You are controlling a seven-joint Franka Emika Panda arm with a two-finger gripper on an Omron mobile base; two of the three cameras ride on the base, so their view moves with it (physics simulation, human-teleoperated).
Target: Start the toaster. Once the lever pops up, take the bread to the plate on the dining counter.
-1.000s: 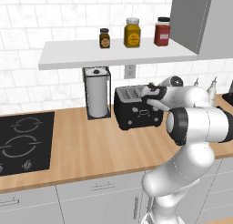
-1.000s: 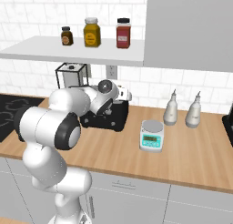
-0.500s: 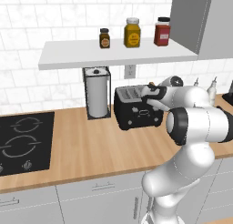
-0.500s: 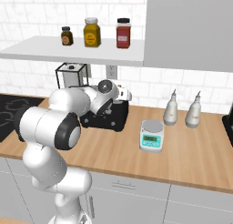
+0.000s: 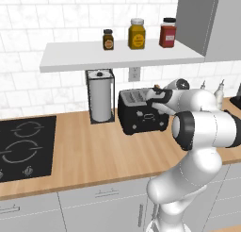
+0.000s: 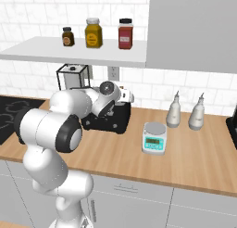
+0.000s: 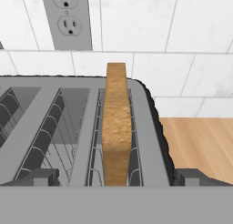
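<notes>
The black toaster (image 5: 140,117) stands on the wood counter against the tiled wall, partly hidden by my arm in the right base view (image 6: 112,121). A tan slice of bread (image 7: 116,127) stands upright in the toaster's right slot (image 7: 136,141) and rises well above the top. The left slot is empty. My gripper (image 7: 117,177) hovers just over the toaster, open, with one fingertip (image 7: 40,176) on each side of the bread and wide gaps between. From the left base view the gripper (image 5: 156,96) sits at the toaster's right top. The plate and dining counter are out of view.
A paper-towel roll (image 5: 100,98) stands left of the toaster, and a black cooktop (image 5: 23,144) lies farther left. A small scale (image 6: 154,138) and two bottles (image 6: 174,110) are to the right. A shelf (image 5: 117,54) with three jars hangs overhead. A wall outlet (image 7: 68,18) is behind.
</notes>
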